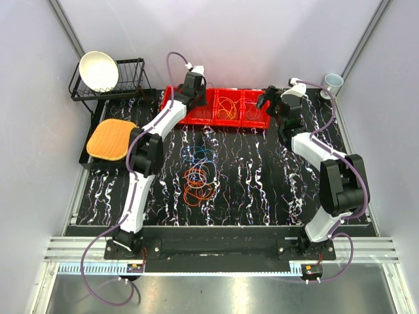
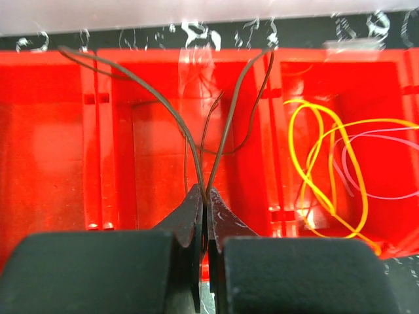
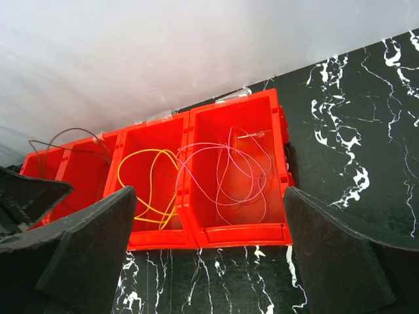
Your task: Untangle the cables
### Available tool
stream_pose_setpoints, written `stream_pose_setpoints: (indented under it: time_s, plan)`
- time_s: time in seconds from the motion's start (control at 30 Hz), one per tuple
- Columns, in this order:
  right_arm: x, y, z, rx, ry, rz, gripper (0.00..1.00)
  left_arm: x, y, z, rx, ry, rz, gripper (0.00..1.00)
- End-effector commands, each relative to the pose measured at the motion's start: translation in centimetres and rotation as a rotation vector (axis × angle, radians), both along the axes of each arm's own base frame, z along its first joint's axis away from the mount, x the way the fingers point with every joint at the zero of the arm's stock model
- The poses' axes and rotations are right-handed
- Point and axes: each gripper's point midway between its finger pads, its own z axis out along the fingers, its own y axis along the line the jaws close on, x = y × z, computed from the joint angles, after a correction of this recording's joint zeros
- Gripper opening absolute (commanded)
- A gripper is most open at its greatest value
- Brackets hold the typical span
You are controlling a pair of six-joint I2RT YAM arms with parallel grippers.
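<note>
- The left gripper (image 2: 206,196) is pinched shut on a thin dark cable (image 2: 163,104), possibly brown or purple. Its loops rise over a compartment of the red tray (image 2: 105,163).
- A yellow cable (image 3: 149,183) lies coiled in the next compartment to the right, and a pale pink cable (image 3: 229,173) fills the rightmost one.
- The right gripper (image 3: 209,222) hangs above the tray's right end, spread wide and empty.
- Orange and blue cables (image 1: 200,175) lie tangled in the middle of the black marbled table (image 1: 262,176), well apart from the tray.

Yellow cable (image 2: 383,121) cut by frame edge, red tray (image 3: 239,233) partly behind right claw (image 3: 208,196)
</note>
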Motion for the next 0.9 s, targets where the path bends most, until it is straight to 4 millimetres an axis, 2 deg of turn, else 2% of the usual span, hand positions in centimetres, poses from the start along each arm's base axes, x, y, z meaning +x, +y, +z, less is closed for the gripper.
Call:
stream_pose_setpoints:
  time_s: [0.0, 0.13, 0.27, 0.3, 0.5, 0.53, 0.6, 0.67, 0.8, 0.83, 0.87]
  plan:
    - [0.9, 0.5, 2.3, 0.009, -0.049, 0.016, 1.00, 2.3, 0.0, 2.8, -0.066, -0.098, 0.010, 0.00]
    - [1.0, 0.6, 2.2, 0.011, -0.047, 0.022, 1.00, 2.2, 0.1, 0.1, -0.055, -0.046, 0.000, 0.00]
    - [1.1, 0.8, 2.3, 0.017, -0.045, 0.029, 1.00, 2.3, 0.3, -0.8, -0.066, -0.037, -0.004, 0.01]
    - [1.1, 0.9, 2.1, 0.015, -0.041, 0.032, 1.00, 2.3, 0.3, -1.0, -0.068, -0.035, -0.006, 0.04]
    - [1.1, 0.9, 2.2, 0.015, -0.040, 0.034, 1.00, 2.7, -0.1, 0.2, -0.090, -0.077, -0.025, 0.17]
    - [1.2, 0.9, 2.1, 0.014, -0.039, 0.034, 1.00, 2.6, -0.1, 0.9, -0.094, -0.085, -0.028, 0.27]
    - [1.2, 1.0, 2.1, 0.015, -0.037, 0.039, 1.00, 2.2, -0.3, 1.3, -0.101, -0.082, -0.037, 0.34]
    - [1.3, 1.0, 2.1, 0.014, -0.037, 0.042, 1.00, 1.8, -0.1, 2.4, -0.101, -0.086, -0.038, 0.46]
    - [1.3, 1.3, 2.2, 0.019, -0.035, 0.052, 1.00, 0.7, 0.3, 3.9, -0.104, -0.072, -0.033, 0.56]
    - [1.3, 1.2, 2.1, 0.019, -0.035, 0.052, 1.00, 0.2, 0.3, 5.3, -0.110, -0.081, -0.034, 0.57]
    - [1.2, 1.3, 2.2, 0.018, -0.037, 0.052, 1.00, 0.0, 0.7, 5.7, -0.106, -0.083, -0.021, 0.61]
